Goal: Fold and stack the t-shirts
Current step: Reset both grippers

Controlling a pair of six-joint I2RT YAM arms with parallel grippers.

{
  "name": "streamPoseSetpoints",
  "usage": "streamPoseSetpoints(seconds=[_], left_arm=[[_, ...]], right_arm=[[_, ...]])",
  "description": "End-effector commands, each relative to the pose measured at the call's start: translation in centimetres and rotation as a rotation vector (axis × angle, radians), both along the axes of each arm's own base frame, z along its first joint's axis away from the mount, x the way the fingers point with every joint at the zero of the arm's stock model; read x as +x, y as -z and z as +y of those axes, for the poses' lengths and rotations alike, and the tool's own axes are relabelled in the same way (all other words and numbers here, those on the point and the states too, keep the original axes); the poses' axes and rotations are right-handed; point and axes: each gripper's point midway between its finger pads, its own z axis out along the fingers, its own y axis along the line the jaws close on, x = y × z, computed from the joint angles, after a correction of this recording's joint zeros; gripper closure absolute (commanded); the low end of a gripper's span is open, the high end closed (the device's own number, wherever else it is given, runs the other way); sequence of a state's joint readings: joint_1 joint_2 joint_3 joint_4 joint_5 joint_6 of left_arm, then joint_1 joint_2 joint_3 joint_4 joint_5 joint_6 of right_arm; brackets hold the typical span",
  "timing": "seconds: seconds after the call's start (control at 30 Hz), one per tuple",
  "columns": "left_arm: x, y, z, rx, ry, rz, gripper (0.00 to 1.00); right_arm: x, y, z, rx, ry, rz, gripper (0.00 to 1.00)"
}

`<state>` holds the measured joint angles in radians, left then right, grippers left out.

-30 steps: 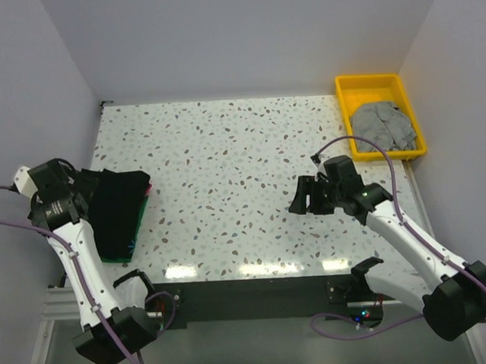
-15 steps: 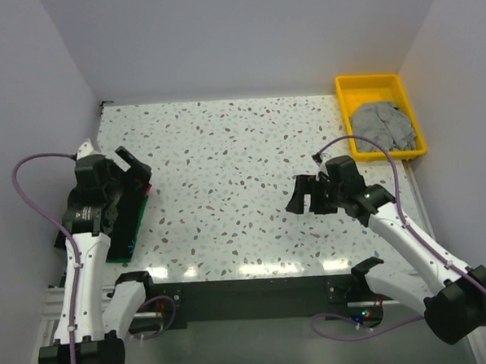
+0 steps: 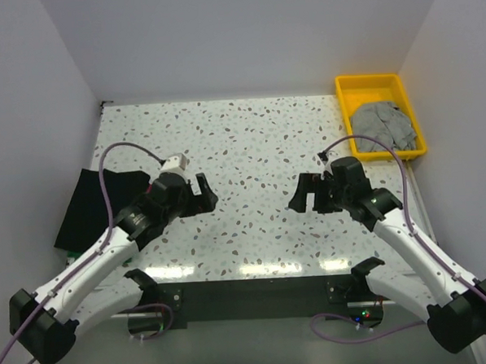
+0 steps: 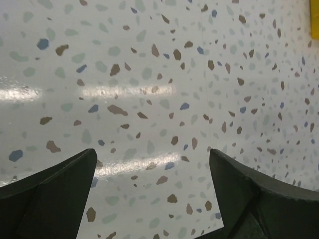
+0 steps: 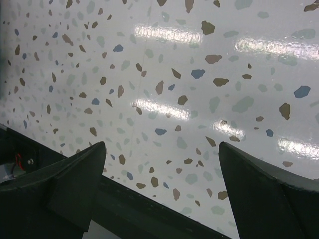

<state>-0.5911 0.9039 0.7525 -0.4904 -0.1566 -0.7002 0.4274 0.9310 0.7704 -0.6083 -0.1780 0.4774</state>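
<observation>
Desk (image 3: 249,141): speckled white, glossy. Landmark is the yellow tray (image 3: 368,81) at the far right corner.

Grey t-shirt (image 3: 383,126): lies crumpled inside the tray, unfolded.

Black t-shirt (image 3: 85,206): folded flat at the desk edge opposite the tray, well apart from it and nearer the arm bases. It is the top layer there; what lies beneath it cannot be made out.

Right arm (image 3: 400,223): reaches in from the near side of the tray. Right jaws hang over bare desk to the near left of the tray, apart and holding nothing. The right wrist view shows both fingers (image 5: 55,184) spread wide over bare surface.

Left arm (image 3: 108,246): left jaws are further from the tray, between the right jaws and the black t-shirt and clear of the cloth. They are spread wide and empty, fingers (image 4: 50,199) over bare desk.
</observation>
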Motion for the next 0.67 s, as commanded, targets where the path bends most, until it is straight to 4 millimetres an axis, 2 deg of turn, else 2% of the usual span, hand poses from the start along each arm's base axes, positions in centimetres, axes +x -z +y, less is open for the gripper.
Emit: streamPoseSetpoints(seconds=[0.0,0.03,0.13,0.3,0.33,0.63], left_arm=[[0.4,1.2,-2.6,0.013,0.02,-0.037,0.0],[-0.5,1.6,-3.9,0.025,0.065,-0.034,0.0],[-0.8,2.3,-5.1,0.054,0.096,-0.036,0.0],[-0.8,2.2,-5.6,0.035,0.119,-0.064,0.0],[-0.8,2.0,-5.8,0.028,0.129,-0.064,0.0],[-0.5,1.4,-6.1,0.03,0.133,-0.07,0.0]], right_arm=[[0.7,-2.2,-0.3,0.003,0.019,-0.078,0.01],[0.6,-2.3,-0.3,0.003,0.022,-0.079,0.01],[0.6,-2.7,-0.7,0.004,0.041,-0.099,0.01],[0.5,-3.9,-1.9,0.005,0.099,-0.173,0.01],[0.6,-3.7,-2.3,-0.001,0.125,-0.18,0.01],[0.9,-4.0,-2.6,-0.006,0.148,-0.197,0.01]])
